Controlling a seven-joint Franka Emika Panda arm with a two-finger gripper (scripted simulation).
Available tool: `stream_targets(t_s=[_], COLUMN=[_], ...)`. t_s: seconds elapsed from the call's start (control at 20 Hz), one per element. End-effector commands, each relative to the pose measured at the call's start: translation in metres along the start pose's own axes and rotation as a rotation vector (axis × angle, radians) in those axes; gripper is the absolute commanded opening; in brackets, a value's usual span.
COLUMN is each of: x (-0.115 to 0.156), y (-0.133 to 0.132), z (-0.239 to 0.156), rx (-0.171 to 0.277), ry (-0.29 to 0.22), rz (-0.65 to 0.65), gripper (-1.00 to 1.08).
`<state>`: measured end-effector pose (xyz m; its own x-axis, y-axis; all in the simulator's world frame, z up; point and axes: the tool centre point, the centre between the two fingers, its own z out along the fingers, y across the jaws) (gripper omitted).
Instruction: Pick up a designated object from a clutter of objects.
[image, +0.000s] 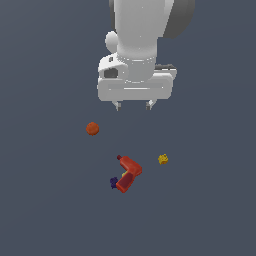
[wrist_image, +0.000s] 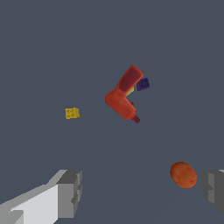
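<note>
Grey floor lies beneath the raised, downward-pointing pincer (image: 134, 105), fingers spread, grasping nothing.

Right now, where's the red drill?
In the exterior view, the red drill lies below the tool, touching the purple piece, with the yellow piece to its right.

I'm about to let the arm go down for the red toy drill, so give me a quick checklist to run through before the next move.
1. Gripper open and empty: ok, the fingers stand apart with nothing between them.
2. Red toy drill in sight in both views: ok.
3. Gripper above the drill: not ok, in the exterior view it hangs well short of it; in the wrist view the drill lies far from the fingers.
4. Drill free of neighbours: not ok, the dark purple piece sits against its handle end.
5. Orange-red ball clear of the fingers: cannot tell, it appears close to one finger in the wrist view.
6. Yellow piece apart from the drill: ok.
</note>
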<state>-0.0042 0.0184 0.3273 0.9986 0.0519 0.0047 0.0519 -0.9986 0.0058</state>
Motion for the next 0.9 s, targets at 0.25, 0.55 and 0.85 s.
stream_targets(t_s=[0.25,0.55,0.85], x=[0.001,0.002,0.015], y=[0.007,0.008,0.009], z=[-0.003,-0.003,0.007], rx=[-0.012,-0.012,-0.001], ry=[0.003,0.003,0.003], rz=[-0.01,-0.008,0.029], gripper=[1.08,1.08,1.08])
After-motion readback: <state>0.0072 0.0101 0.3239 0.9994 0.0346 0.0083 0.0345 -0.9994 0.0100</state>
